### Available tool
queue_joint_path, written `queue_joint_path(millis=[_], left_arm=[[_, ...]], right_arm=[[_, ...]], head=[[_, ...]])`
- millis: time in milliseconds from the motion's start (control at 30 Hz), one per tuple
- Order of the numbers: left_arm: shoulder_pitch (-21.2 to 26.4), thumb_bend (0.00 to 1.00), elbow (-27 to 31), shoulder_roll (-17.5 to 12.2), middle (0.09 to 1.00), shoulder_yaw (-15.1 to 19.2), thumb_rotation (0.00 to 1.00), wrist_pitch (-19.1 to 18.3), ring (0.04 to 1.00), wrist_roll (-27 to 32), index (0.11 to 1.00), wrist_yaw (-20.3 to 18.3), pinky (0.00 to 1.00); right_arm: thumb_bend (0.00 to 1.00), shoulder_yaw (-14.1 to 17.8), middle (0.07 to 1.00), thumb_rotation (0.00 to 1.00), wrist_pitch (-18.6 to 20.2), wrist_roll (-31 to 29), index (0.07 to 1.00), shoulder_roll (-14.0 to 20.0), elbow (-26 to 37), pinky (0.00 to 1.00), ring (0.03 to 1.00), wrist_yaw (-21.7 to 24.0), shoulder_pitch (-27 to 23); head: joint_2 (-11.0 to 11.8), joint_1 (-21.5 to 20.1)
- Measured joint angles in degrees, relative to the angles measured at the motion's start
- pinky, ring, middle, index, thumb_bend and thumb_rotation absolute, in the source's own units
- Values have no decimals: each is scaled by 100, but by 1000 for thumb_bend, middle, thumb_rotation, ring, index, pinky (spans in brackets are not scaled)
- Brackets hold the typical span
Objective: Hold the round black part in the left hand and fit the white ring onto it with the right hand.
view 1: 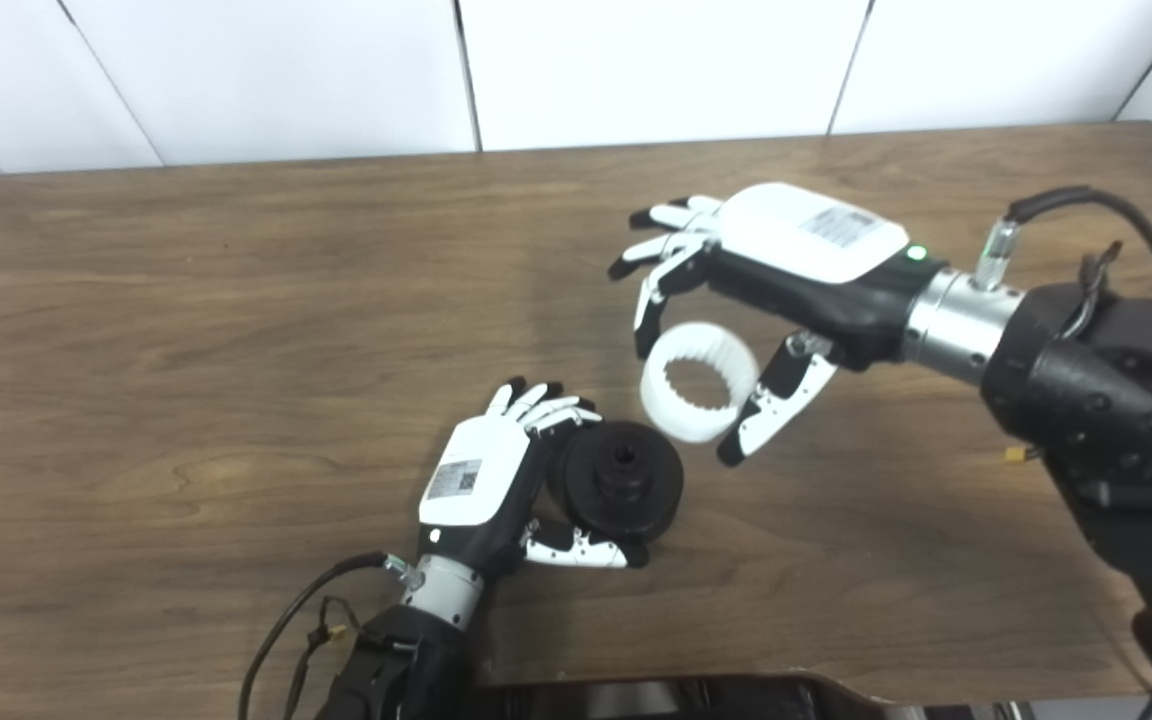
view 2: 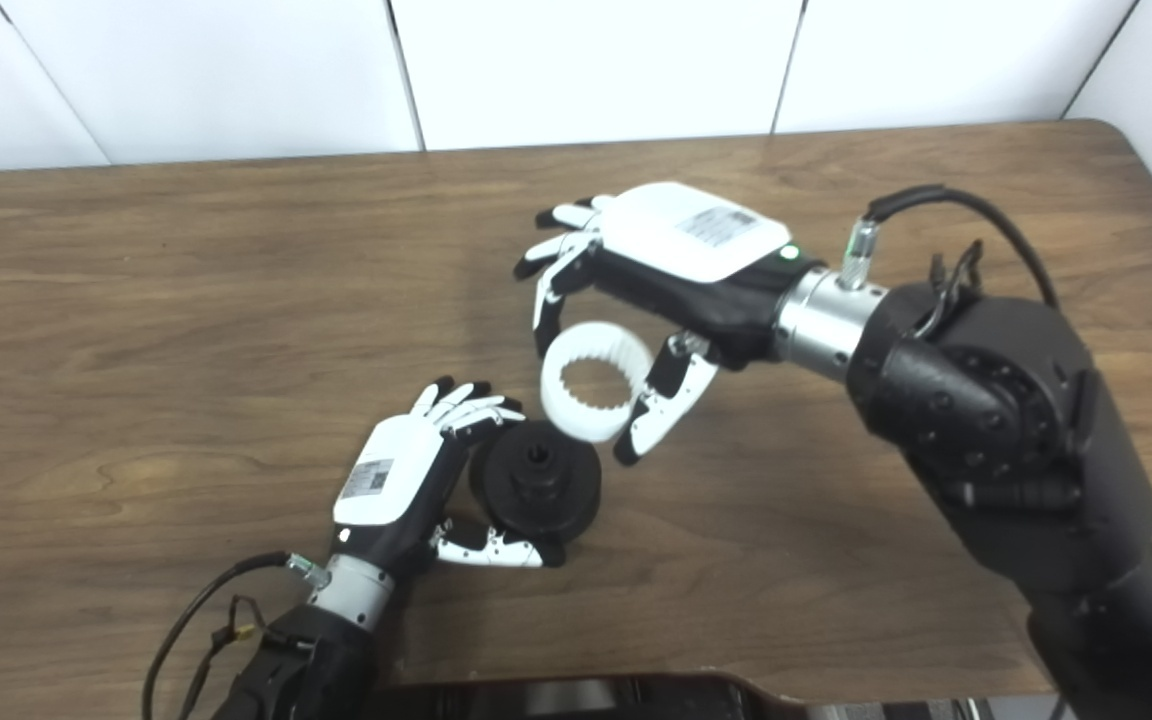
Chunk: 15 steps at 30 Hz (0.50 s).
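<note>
The round black part [view 1: 622, 482], a disc with a raised hub, is held by my left hand [view 1: 481, 480] low at the table's middle, fingers over its far edge and thumb under its near edge. Its face tilts up and to the right. My right hand [view 1: 786, 260] holds the white ring [view 1: 699, 381] between its thumb and one finger. The ring has teeth on its inside and hangs in the air just up and right of the black part, a small gap between them. The other right fingers stretch out to the left.
The brown wooden table [view 1: 236, 300] fills the view, with its back edge against a white panelled wall [view 1: 636, 60]. A dark object [view 1: 656, 695] lies along the table's near edge. Cables trail from both wrists.
</note>
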<state>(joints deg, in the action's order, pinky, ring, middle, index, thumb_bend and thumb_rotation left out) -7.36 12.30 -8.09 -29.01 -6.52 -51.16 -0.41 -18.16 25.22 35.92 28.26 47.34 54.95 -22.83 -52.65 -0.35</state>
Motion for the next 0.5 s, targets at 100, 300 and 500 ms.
queue_joint_path(millis=[100, 300, 500], left_arm=[[0, 523, 0, 8, 813, -2, 59, -16, 916, -1, 485, 0, 1000], [4, 523, -5, 16, 813, -9, 59, -22, 919, -1, 484, 0, 1000], [38, 523, -16, 52, 832, -37, 59, -121, 925, -26, 484, 0, 1000]], right_arm=[[525, -113, 861, 138, -128, 89, 484, -58, -9, 1000, 977, -1, 92], [525, -329, 859, 138, -360, 349, 484, -252, -162, 1000, 977, -36, 148], [525, -377, 863, 137, -563, 427, 484, -357, -222, 1000, 979, -81, 313]], head=[[9, 17], [17, -26], [44, 35]])
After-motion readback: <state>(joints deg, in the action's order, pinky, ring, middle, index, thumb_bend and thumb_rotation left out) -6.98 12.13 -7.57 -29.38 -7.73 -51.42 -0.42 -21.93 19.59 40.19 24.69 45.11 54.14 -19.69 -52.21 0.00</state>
